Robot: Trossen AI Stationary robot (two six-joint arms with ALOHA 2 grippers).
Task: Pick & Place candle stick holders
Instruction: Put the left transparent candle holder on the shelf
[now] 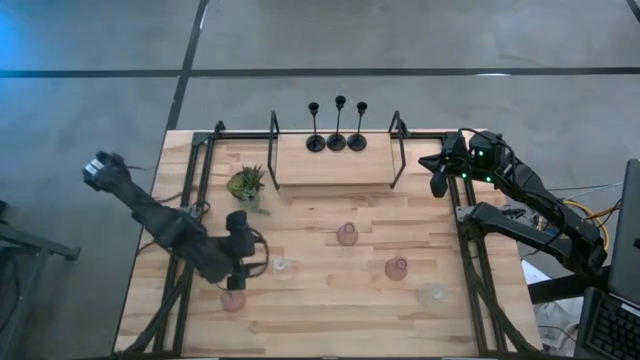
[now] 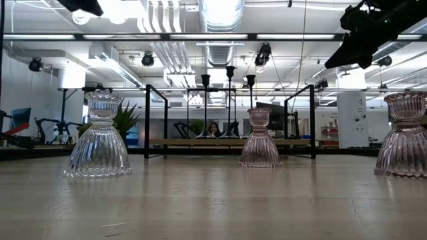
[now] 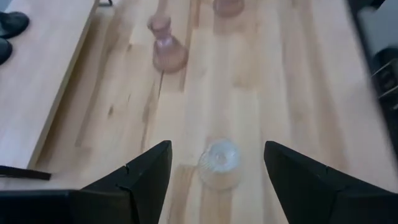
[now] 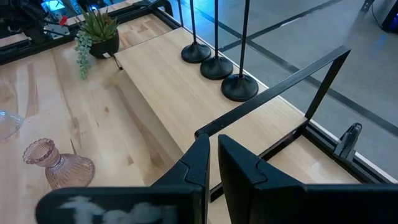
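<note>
Left gripper point(image 1: 240, 268) sits lower left of the high view, jaws spread wide and empty, well above a clear holder point(image 3: 219, 163) that stands on the table point(image 1: 330, 310). Right gripper point(image 1: 438, 172) is parked at the upper right by the frame point(image 1: 396, 135), clenched on nothing. Likely next step is lowering to that clear holder. Risks: it's ribbed glass with a flared skirt and narrow waist, so pads landing on the slope could squeeze it out or tip it; glass on wood will probably skid if one finger touches first. It looks centred between the fingers in the left wrist view. A pink holder point(image 1: 232, 298) sits just beside the left gripper in the high view and could get clipped on a descent or lift. Other pink ones point(image 1: 347, 234), point(image 1: 396, 268) are mid-table, well apart; another clear holder point(image 1: 433, 294) is lower right. Three black holders point(image 1: 338, 140) stand on the raised shelf point(image 1: 330, 170) at top centre: thin stems, round flat bases, tall and easy to topple. Plant point(image 1: 246, 186) is left of the shelf, spiky and green.
</note>
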